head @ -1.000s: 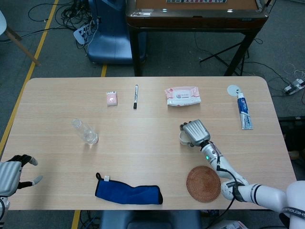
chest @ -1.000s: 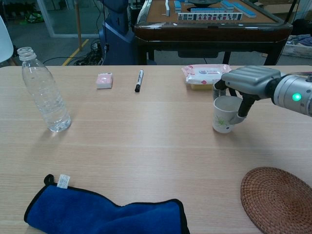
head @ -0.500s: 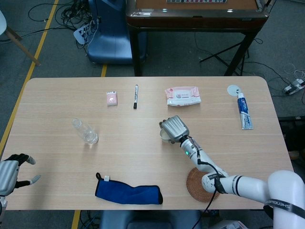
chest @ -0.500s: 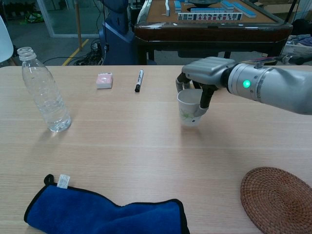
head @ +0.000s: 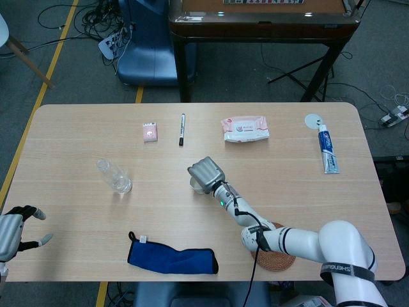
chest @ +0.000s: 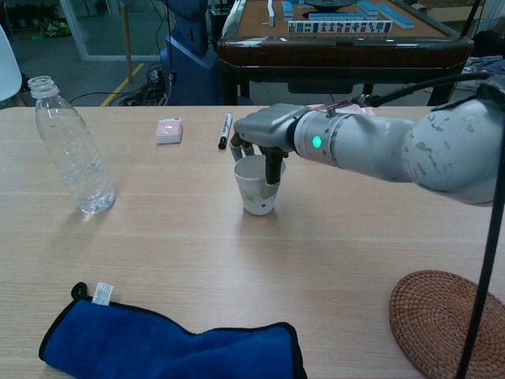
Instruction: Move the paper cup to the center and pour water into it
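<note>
Layout, referenced to the paper cup, which stands upright near the middle of the table:

- Right robot hand: over the cup, fingers down around its rim, gripping it.
- Water bottle: left of the cup, upright, well apart.
- Cloth: front-left of the cup, at the near edge.
- Woven coaster: front-right of the cup.
- Marker pen: behind the cup.
- Small packet: behind and left, beside the pen.
- Wipes pack: behind and right.
- Toothpaste tube: far right.
- Left robot hand: far left, off the table's near corner, holding nothing.
</note>
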`<act>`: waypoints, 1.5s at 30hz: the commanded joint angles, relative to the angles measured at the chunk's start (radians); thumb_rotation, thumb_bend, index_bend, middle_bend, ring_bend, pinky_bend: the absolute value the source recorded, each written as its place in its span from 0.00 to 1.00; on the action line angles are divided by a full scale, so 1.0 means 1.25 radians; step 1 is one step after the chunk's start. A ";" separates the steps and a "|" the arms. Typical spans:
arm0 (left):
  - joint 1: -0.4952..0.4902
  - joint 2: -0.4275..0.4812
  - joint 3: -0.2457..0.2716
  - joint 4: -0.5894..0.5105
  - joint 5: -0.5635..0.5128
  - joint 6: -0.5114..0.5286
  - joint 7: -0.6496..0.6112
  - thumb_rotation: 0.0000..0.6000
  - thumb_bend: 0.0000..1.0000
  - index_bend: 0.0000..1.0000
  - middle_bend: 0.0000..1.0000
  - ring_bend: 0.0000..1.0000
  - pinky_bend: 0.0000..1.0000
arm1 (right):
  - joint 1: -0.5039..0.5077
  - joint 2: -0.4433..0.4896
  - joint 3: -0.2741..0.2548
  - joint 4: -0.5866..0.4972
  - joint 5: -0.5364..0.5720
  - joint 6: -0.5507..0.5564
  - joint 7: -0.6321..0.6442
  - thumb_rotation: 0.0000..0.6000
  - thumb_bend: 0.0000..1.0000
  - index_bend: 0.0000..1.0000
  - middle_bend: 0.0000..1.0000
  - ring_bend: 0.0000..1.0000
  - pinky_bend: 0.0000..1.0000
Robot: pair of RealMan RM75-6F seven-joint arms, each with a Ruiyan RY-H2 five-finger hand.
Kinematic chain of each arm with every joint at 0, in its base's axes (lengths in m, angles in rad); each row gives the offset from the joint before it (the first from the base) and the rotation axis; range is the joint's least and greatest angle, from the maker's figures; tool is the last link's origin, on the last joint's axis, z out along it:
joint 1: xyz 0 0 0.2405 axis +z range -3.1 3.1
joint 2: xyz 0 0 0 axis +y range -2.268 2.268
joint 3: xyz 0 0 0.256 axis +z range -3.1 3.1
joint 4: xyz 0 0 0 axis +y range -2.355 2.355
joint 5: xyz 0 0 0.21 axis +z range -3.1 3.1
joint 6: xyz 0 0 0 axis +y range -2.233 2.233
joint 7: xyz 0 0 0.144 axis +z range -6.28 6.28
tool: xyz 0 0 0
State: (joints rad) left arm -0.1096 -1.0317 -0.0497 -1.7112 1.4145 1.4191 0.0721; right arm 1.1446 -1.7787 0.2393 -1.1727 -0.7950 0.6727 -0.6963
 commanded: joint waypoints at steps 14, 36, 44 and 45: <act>-0.002 0.005 0.000 -0.006 -0.002 -0.006 -0.005 1.00 0.07 0.51 0.47 0.39 0.59 | 0.057 -0.058 -0.008 0.065 -0.017 -0.011 0.041 1.00 0.11 0.44 0.43 0.47 0.60; -0.002 0.003 0.004 -0.009 -0.002 -0.008 0.004 1.00 0.07 0.51 0.47 0.39 0.59 | 0.038 0.024 -0.034 -0.039 -0.053 0.048 0.067 1.00 0.00 0.03 0.02 0.08 0.32; -0.010 -0.012 0.012 -0.012 0.012 -0.019 0.031 1.00 0.07 0.51 0.47 0.39 0.59 | -0.070 0.212 -0.073 -0.252 -0.063 0.203 0.044 1.00 0.00 0.03 0.06 0.08 0.32; -0.011 -0.014 0.014 -0.012 0.015 -0.021 0.035 1.00 0.07 0.50 0.47 0.39 0.59 | -0.087 0.235 -0.080 -0.276 -0.070 0.223 0.045 1.00 0.00 0.03 0.06 0.08 0.32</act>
State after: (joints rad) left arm -0.1217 -1.0465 -0.0342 -1.7261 1.4298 1.3948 0.1122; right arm 1.0977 -1.5646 0.1668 -1.4358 -0.8647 0.8774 -0.6327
